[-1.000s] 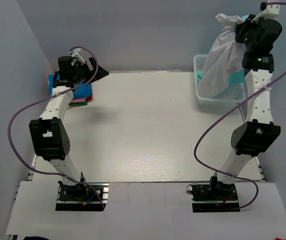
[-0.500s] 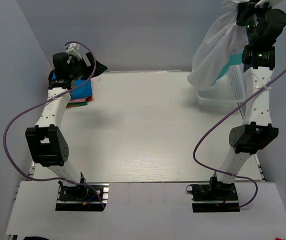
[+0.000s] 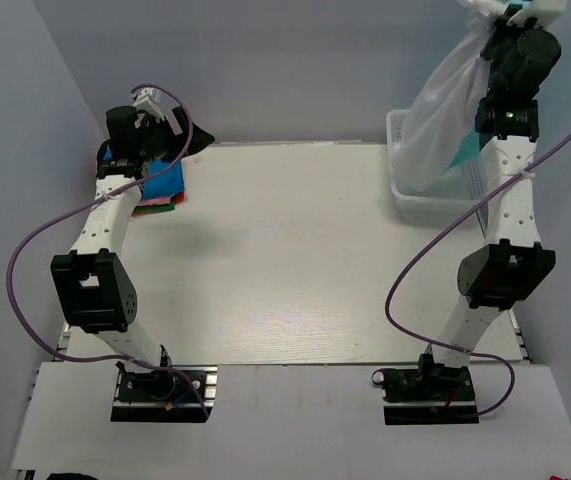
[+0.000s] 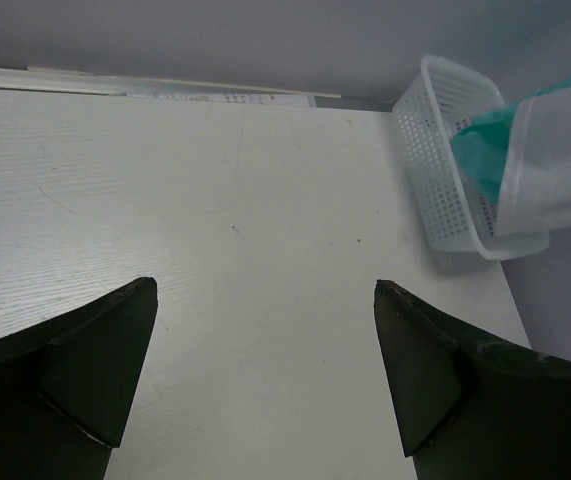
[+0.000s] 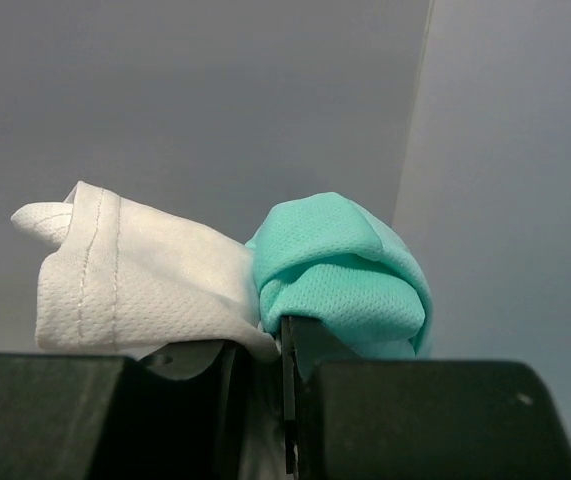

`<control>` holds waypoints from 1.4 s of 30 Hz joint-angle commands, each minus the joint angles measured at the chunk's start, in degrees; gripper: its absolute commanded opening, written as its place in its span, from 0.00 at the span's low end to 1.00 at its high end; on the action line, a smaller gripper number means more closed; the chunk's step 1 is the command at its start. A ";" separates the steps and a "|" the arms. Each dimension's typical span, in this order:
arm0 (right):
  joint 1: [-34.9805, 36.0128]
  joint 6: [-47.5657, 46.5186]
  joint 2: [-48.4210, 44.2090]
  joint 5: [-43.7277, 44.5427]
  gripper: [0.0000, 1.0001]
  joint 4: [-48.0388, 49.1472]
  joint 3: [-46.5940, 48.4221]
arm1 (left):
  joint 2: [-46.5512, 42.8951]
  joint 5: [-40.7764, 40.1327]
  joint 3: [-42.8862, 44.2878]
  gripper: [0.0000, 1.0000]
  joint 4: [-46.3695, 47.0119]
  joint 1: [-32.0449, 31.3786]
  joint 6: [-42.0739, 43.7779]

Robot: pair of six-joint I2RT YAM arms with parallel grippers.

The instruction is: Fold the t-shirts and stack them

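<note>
Above basket (image 3: pixel 396 160), with right gripper (image 5: pixel 283 345) pinching white t-shirt (image 3: pixel 443 105) and teal-green t-shirt (image 5: pixel 340 265) together, left gripper (image 4: pixel 265 290) gaping: shake teal-green loose first.

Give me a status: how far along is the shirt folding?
Looks done: folded stack far-left, bright blue on top. In hand: right claw, high above the basket, pinching white shirt and teal shirt together. To do: separate, fold, stack both.

Overhead view and low left-wrist view both see the basket (image 4: pixel 430 170).
</note>
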 commanded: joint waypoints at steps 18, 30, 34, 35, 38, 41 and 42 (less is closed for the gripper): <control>-1.40 11.46 7.07 2.54 0.90 -30.35 -15.18 | 5.72 2.62 3.88 0.99 -7.77 -0.65 0.72; -5.44 17.62 9.70 8.87 0.90 -36.26 -7.64 | 10.20 2.62 6.77 0.99 -10.13 -0.66 2.91; -5.62 17.18 18.22 5.99 0.90 -35.92 -0.33 | 11.70 1.48 8.79 0.99 -11.71 -1.19 3.44; -5.70 16.83 20.24 5.28 0.90 -35.04 1.42 | 12.22 0.96 9.32 0.99 -12.24 -1.19 3.45; -5.53 16.65 23.68 3.00 0.90 -29.16 1.88 | 12.75 0.95 9.33 0.99 -12.86 -1.19 3.97; -5.61 16.74 28.42 2.19 0.90 -23.81 3.72 | 13.45 4.37 9.33 0.99 -12.86 -1.19 3.97; -5.44 16.65 29.82 2.89 0.89 -23.35 4.86 | 13.46 5.25 9.94 0.99 -12.86 -1.19 3.97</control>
